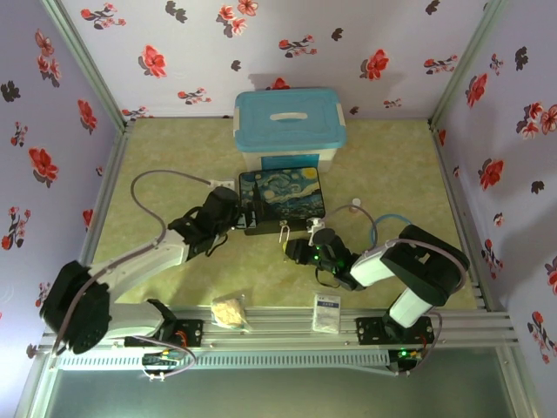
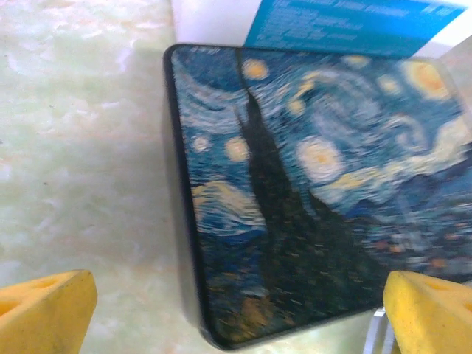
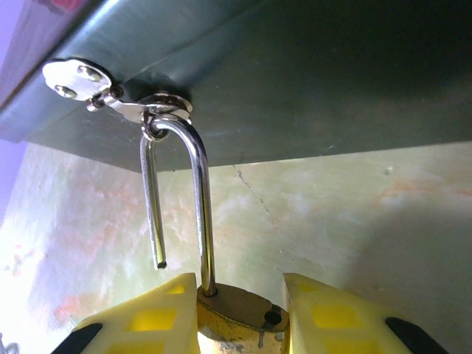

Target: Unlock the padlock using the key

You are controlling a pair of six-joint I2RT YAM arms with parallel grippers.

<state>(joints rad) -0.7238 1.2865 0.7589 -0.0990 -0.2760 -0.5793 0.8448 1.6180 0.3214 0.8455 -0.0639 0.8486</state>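
Now our right pincer [image 3: 240,296] clenches the padlock [image 3: 234,316], its open shackle hooked through the hasp [image 3: 147,103] on the near side of the painted box [image 2: 317,184]; our left pincer [image 2: 237,313] gapes released over that box.

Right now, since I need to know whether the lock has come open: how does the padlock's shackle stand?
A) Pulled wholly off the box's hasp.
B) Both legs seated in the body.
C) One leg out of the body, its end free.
C: in the right wrist view the short leg of the shackle ends in the air above the padlock, while its bend hooks through the hasp on the box.
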